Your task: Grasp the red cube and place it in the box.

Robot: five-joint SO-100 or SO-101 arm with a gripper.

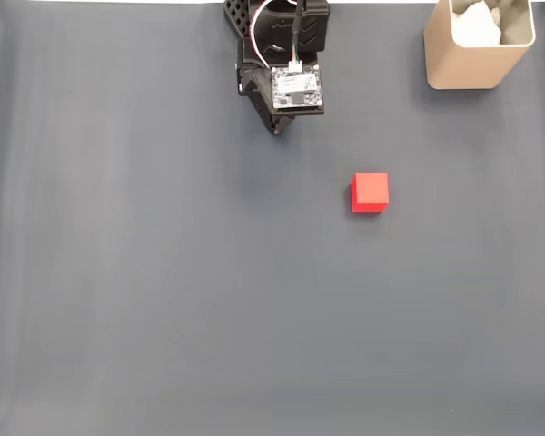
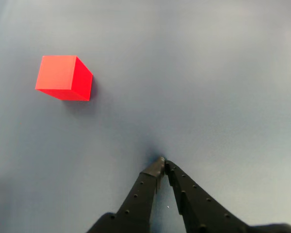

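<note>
A: Start closest in. What does the wrist view give you?

B: The gripper [image 2: 162, 162] comes up from the bottom edge, two black fingers [image 2: 140, 194] with rows of small dots along them. Their tips meet at a point, so the jaws are together with nothing between them. A faint shadow sits on the grey-blue table surface [image 2: 208, 87] right at the tips.

A: And the red cube?

B: In that same view the red cube [image 2: 63, 77] sits up and to the left of the fingertips, well apart from them, resting flat on the table with one corner edge turned toward the camera.

A: What about the fixed view?

B: There the red cube [image 1: 370, 193] lies a little right of centre, alone on the dark mat. The arm [image 1: 286, 64] is at the top edge, left of the cube, with a small circuit board and wires on it. Its gripper [image 1: 274, 130] points down toward the mat, clear of the cube.

A: And farthest off?

B: The box [image 1: 472, 59], beige with rounded corners, stands upright in the top right corner, well apart from the cube. Something pale lies inside it; I cannot tell what.
</note>
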